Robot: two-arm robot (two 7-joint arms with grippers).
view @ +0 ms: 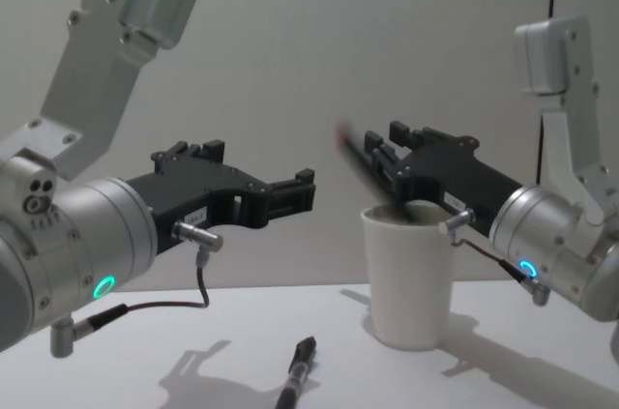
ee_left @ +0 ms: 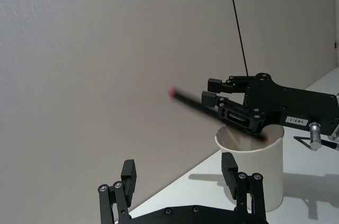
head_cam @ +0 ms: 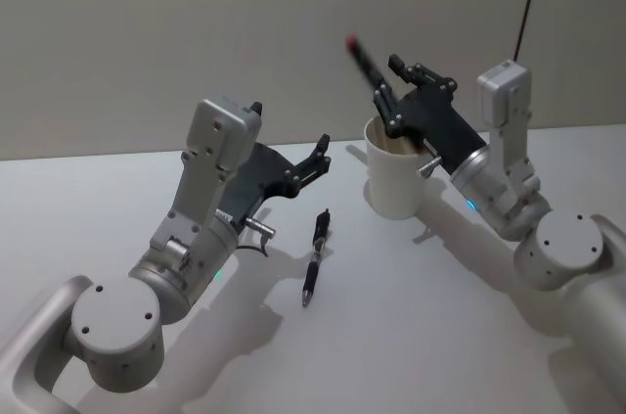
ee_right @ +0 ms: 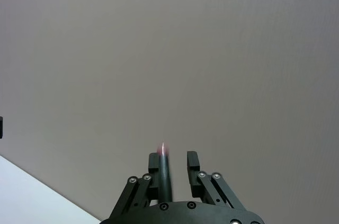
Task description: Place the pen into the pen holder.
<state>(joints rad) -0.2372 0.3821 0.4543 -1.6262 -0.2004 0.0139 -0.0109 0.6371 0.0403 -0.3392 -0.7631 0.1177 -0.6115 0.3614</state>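
On the left, the left gripper hangs above the tabletop, fingers spread and empty, forearm reaching toward the middle. Near it a black pen lies flat, light, stiff and smooth, best pinched across mid-barrel, I'd say. Further right the white paper cup stands upright, light enough to tip, with a red-tipped pen slanting over it, lower end inside the rim; the right gripper, reaching in level from the right, straddles that pen with fingers parted wider than the barrel, so it looks loosely cradled, not pinched.
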